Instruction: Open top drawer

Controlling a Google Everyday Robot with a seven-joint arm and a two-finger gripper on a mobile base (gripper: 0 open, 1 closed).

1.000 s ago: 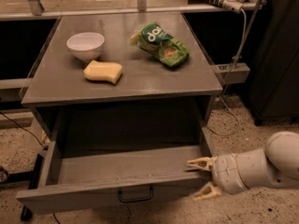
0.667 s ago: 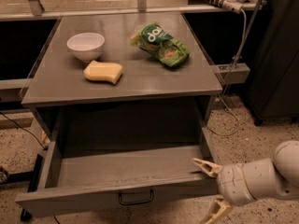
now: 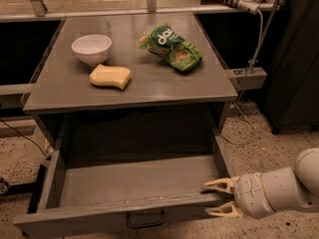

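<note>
The top drawer (image 3: 124,183) is pulled well out from under the grey table top, showing its shallow grey tray with nothing in it. Its front panel runs along the bottom of the view, with the small black bar handle (image 3: 145,219) at its centre. My gripper (image 3: 219,199) comes in from the lower right on a white arm (image 3: 279,188). Its two pale fingers are spread, one fingertip (image 3: 215,185) over the drawer's right front corner and the other below the front edge. It holds nothing.
On the table top (image 3: 149,91) stand a white bowl (image 3: 91,48), a yellow sponge (image 3: 110,76) and a green chip bag (image 3: 172,48). A dark cabinet (image 3: 294,59) and a cable stand at the right. Speckled floor lies around the table.
My gripper dipped lower right, then rose back to the drawer's right front corner. The drawer stays pulled out.
</note>
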